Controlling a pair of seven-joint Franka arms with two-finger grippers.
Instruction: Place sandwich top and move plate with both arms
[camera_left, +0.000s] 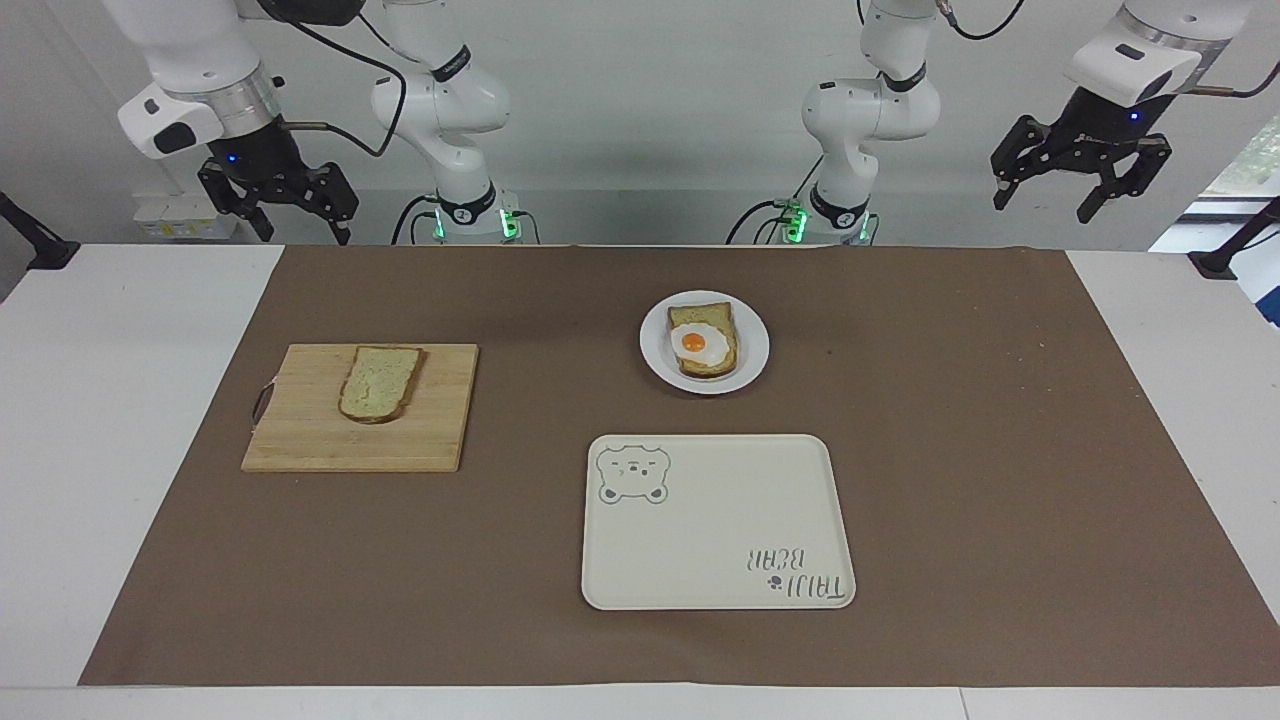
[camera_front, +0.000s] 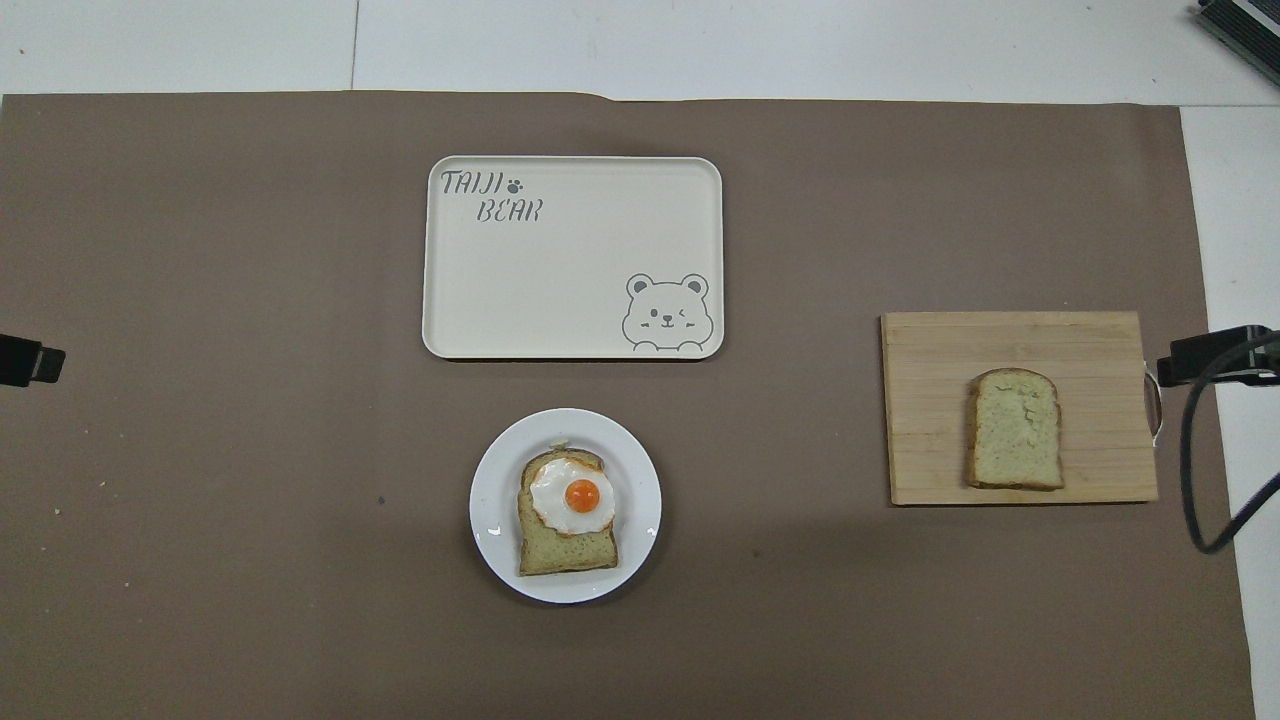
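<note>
The sandwich top (camera_left: 378, 383) (camera_front: 1015, 443), a plain pale slice with a brown crust, lies flat on a wooden cutting board (camera_left: 300, 440) toward the right arm's end. The white plate (camera_left: 755, 345) (camera_front: 490, 500) sits mid-table and holds a bread slice with a fried egg (camera_left: 703, 343). My right gripper (camera_left: 305, 232) hangs open and empty, high at the right arm's end of the table, on the board's side. My left gripper (camera_left: 1042, 208) hangs open and empty, high at the left arm's end of the table.
A cream rectangular tray (camera_left: 715, 520) (camera_front: 570, 260) with a bear drawing lies farther from the robots than the plate. A brown mat (camera_left: 950, 450) covers most of the table. A black cable (camera_front: 1195, 480) loops in at the overhead view's edge beside the board.
</note>
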